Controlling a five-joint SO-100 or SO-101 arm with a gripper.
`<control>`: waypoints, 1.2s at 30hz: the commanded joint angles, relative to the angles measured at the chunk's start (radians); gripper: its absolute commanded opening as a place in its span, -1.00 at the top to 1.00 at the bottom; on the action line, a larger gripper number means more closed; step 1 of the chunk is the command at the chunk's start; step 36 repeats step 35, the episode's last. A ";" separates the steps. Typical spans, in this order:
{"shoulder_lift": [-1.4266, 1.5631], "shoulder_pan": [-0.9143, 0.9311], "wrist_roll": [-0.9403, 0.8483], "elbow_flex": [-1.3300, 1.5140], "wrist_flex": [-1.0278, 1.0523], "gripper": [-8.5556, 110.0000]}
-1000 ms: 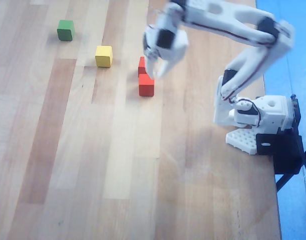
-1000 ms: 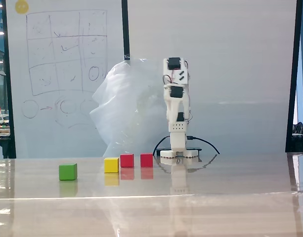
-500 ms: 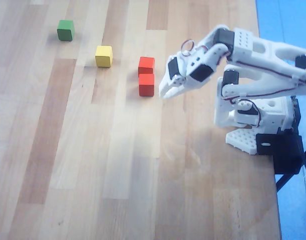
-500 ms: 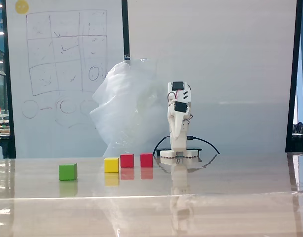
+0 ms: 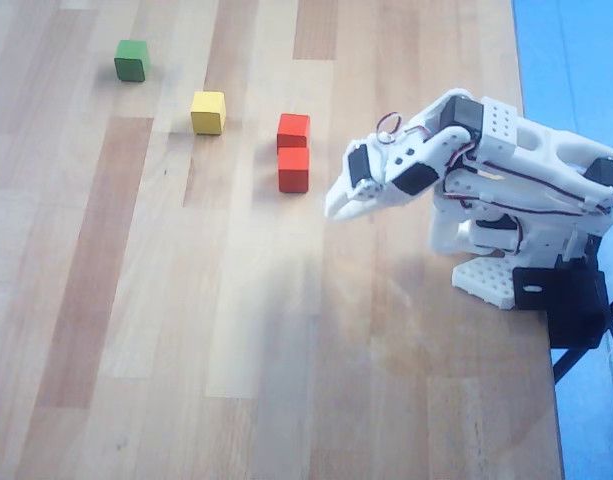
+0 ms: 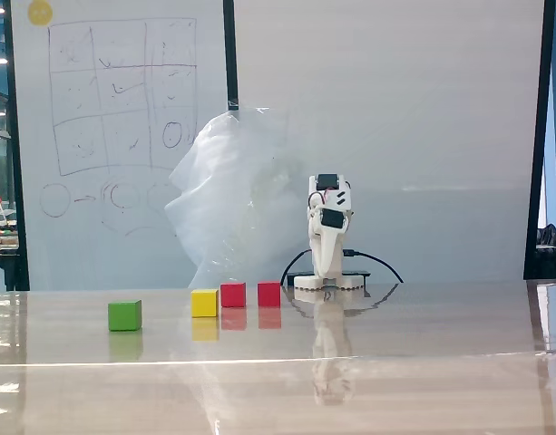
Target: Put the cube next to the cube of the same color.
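Note:
Two red cubes sit side by side on the wooden table: one cube (image 5: 293, 130) (image 6: 233, 294) and the other cube (image 5: 294, 169) (image 6: 268, 294) about half a cube away from it. My white gripper (image 5: 338, 204) (image 6: 325, 272) hangs folded back near the arm's base, to the right of the red pair in the overhead view and clear of both. Its jaws look closed together with nothing between them.
A yellow cube (image 5: 208, 112) (image 6: 204, 303) lies just left of the red pair and a green cube (image 5: 131, 60) (image 6: 124, 315) farther left. The arm's base (image 5: 506, 250) stands at the table's right edge. A plastic bag (image 6: 232, 199) and whiteboard are behind.
The arm has drawn back from above the red cubes toward its base and folded lower. Both red cubes stay where they were.

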 commanded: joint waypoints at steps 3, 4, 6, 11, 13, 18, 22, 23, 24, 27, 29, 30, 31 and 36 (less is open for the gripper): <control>0.034 -0.006 0.006 -0.020 -0.002 0.85; 0.034 -0.006 0.006 -0.020 -0.002 0.85; 0.034 -0.008 0.006 -0.021 -0.002 0.86; 0.029 -0.015 0.003 -0.032 0.000 0.86; 0.029 -0.015 0.002 -0.032 0.000 0.86; 0.029 -0.015 0.002 -0.032 0.000 0.86; 0.029 -0.015 0.002 -0.032 0.000 0.86; 0.029 -0.015 0.002 -0.032 0.000 0.86; 0.029 -0.015 0.002 -0.032 0.000 0.86; 0.029 -0.015 0.002 -0.032 0.000 0.86; 0.029 -0.015 0.002 -0.032 0.000 0.86; 0.029 -0.015 0.002 -0.032 0.000 0.86; 0.029 -0.015 0.002 -0.032 0.000 0.86; 0.029 -0.015 0.002 -0.032 0.000 0.86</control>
